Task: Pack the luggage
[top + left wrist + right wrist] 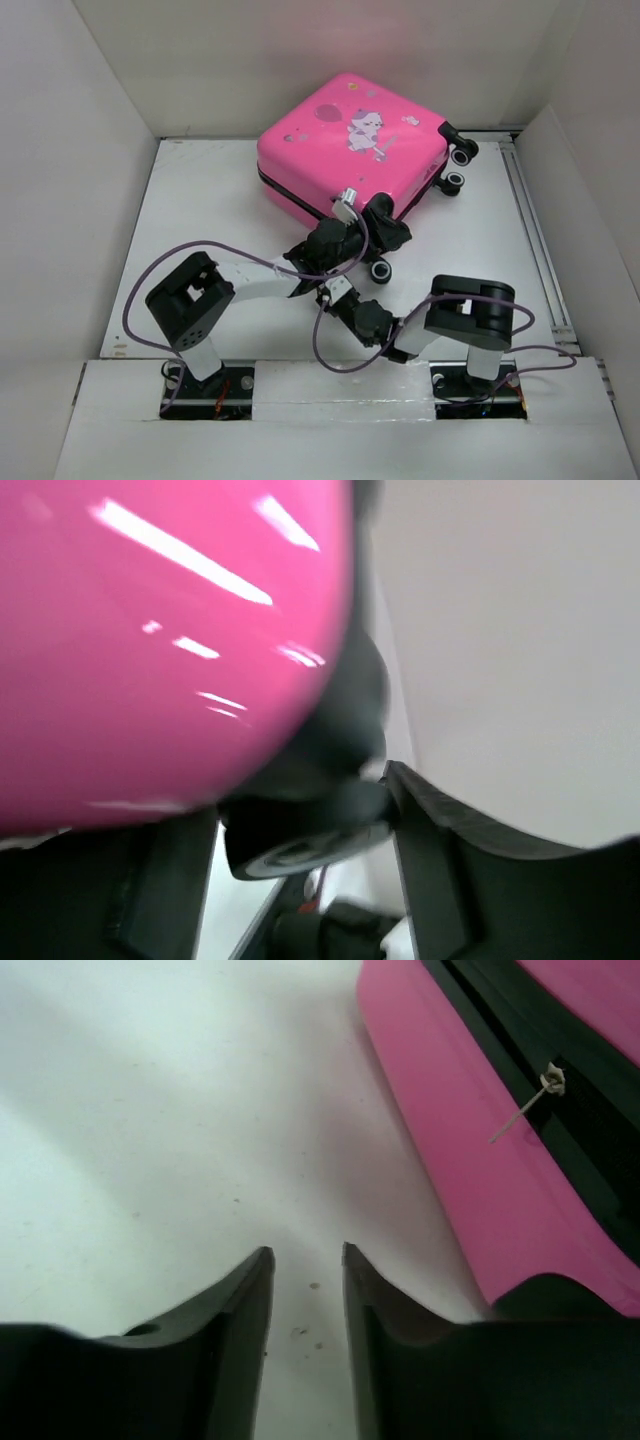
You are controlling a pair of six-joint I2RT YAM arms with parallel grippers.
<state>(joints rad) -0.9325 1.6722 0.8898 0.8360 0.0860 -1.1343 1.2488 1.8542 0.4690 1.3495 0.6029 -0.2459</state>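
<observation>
Nearest, the right tool (pixel 306 1256) is held narrowly parted and empty beside the shut luggage (pixel 340 140) toward the worktop's (pixel 200 200) far edge, whose wheel (pixel 300 852) is straddled by the left tool (pixel 300 795), grip undeterminable, probably for steadying.

The left arm (pixel 262 280) reaches forward-right, the left gripper (pixel 295 810) with its 2 fingers wide apart. The right arm (pixel 445 322) bends to the left, the right gripper (pixel 305 1260) showing only a narrow gap.
</observation>
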